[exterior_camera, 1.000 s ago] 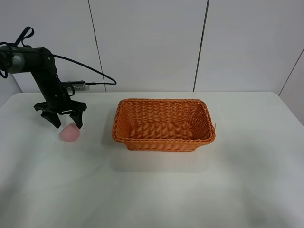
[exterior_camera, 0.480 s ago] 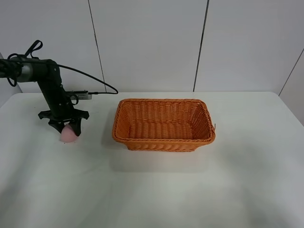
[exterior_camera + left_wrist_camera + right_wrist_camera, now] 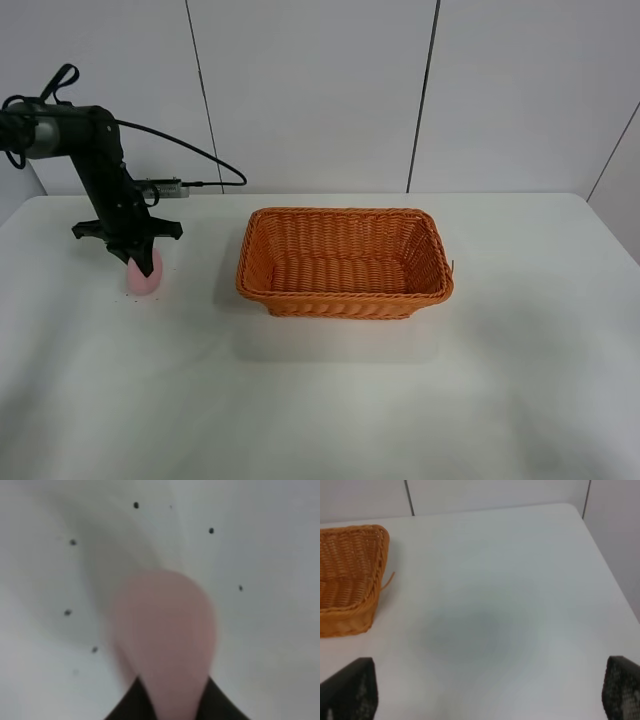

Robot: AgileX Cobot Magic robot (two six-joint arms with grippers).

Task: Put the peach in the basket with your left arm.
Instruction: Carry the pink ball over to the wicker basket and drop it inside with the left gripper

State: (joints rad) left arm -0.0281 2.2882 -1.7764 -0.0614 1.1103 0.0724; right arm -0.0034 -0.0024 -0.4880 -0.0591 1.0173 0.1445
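Pinched peach [image 3: 146, 280] in narrow left claw [image 3: 139, 262]
Needed a snug squeeze, then a high lift over the basket [image 3: 345, 300] rim.

**Bright light, one blurred view**

The high view is sharp and evenly lit, with a soft shadow at the basket [image 3: 345, 300]. The peach [image 3: 165, 625], right at the left gripper [image 3: 172, 702], is out of focus.

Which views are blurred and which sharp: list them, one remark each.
Left wrist: soft all over, the peach a smeared pink blob. Exterior high: sharp, even light, faint shadow in front of the basket. Right wrist: fairly clear, the basket weave legible.
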